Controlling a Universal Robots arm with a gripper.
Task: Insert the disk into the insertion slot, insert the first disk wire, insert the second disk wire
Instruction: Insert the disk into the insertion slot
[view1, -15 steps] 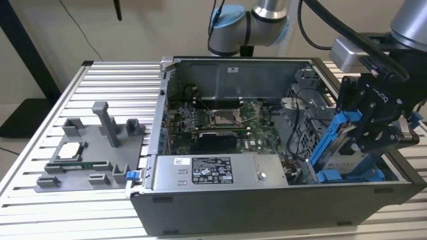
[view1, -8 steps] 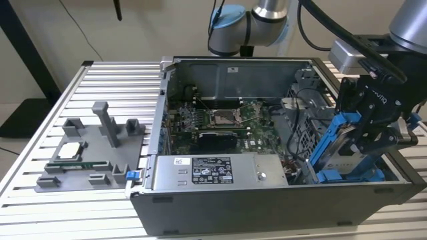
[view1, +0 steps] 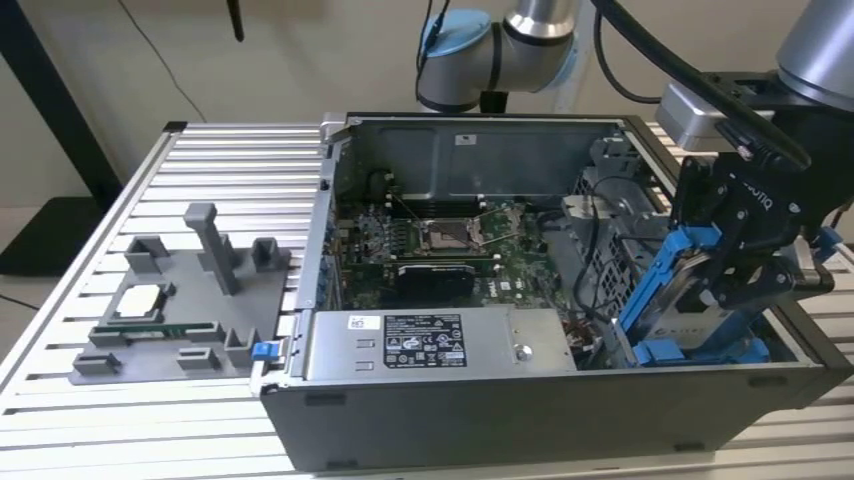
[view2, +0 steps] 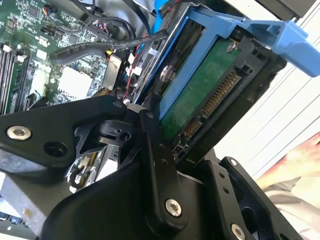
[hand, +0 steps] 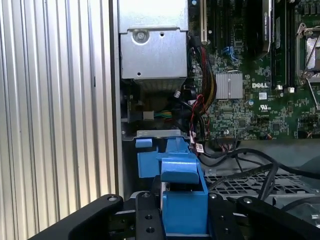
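One disk (view1: 691, 312) in its blue frame is pinched between the two fingers (hand: 148, 220) of the single gripper (view1: 727, 285). It is held nearly upright inside the one open computer case (view1: 534, 420), at the exterior view's lower right. One grey parts tray (view1: 174, 330) is set on the slatted table (view1: 134, 430), at the exterior view's left.

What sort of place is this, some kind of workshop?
Probably a robotics lab or test bench: an open computer case sits on a slatted metal table, and a robot's gripper holds the disk.
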